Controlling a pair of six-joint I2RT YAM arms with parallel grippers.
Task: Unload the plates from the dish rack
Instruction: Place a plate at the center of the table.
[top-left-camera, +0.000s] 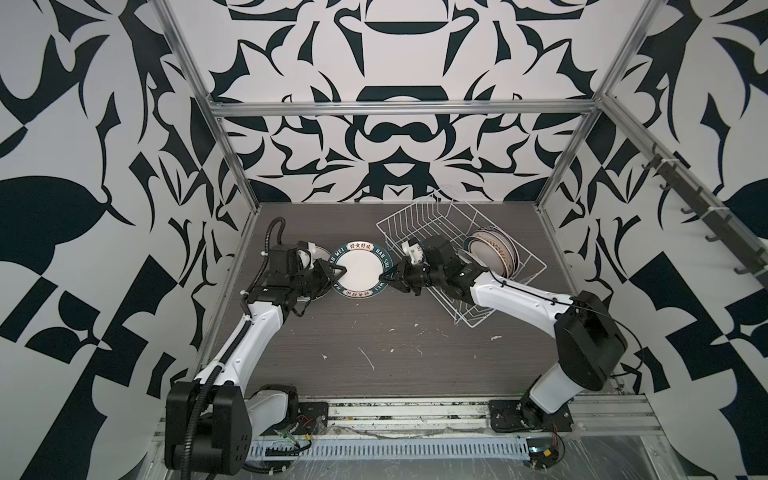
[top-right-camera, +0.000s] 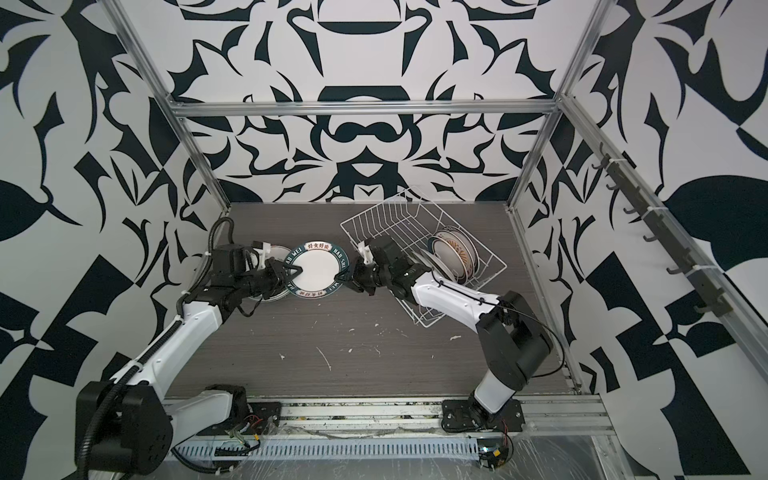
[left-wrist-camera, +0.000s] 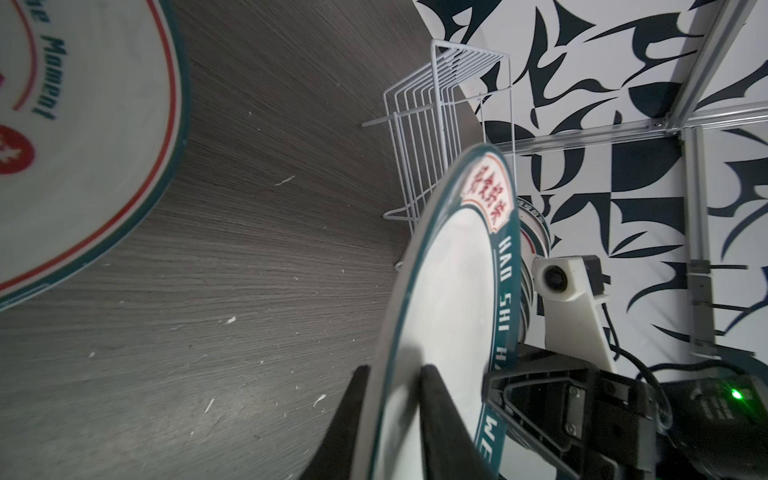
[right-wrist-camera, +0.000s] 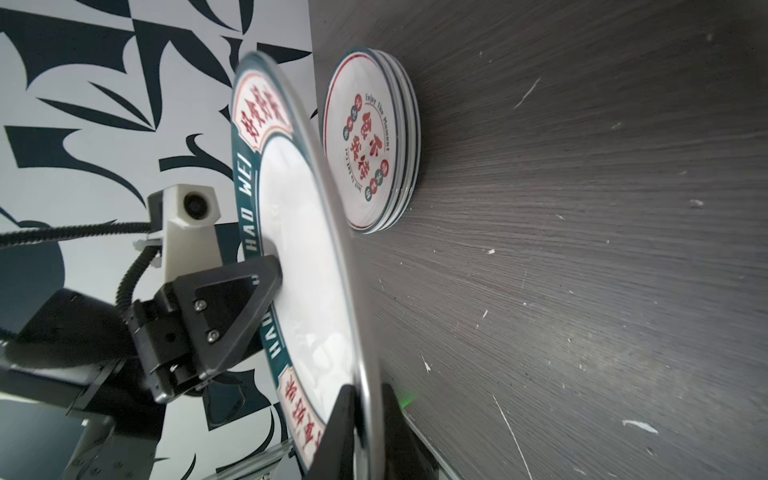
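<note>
Green-rimmed plate (top-left-camera: 356, 269) hangs over the worktop (top-left-camera: 374, 353): your right jaws clamp one edge, left jaws straddle the opposite edge, still closing; plate stack (right-wrist-camera: 374, 141) sits nearest your left jaws.

Black-and-white patterned walls (top-left-camera: 395, 62) enclose a scuffed grey wood-grain table (top-left-camera: 395, 340).

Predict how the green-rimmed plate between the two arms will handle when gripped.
The green-rimmed plate looks rigid: gripped only at its rim, it shows no sag. Its glossy face suggests a slippery grip. Probably ceramic, so breakable if dropped.
</note>
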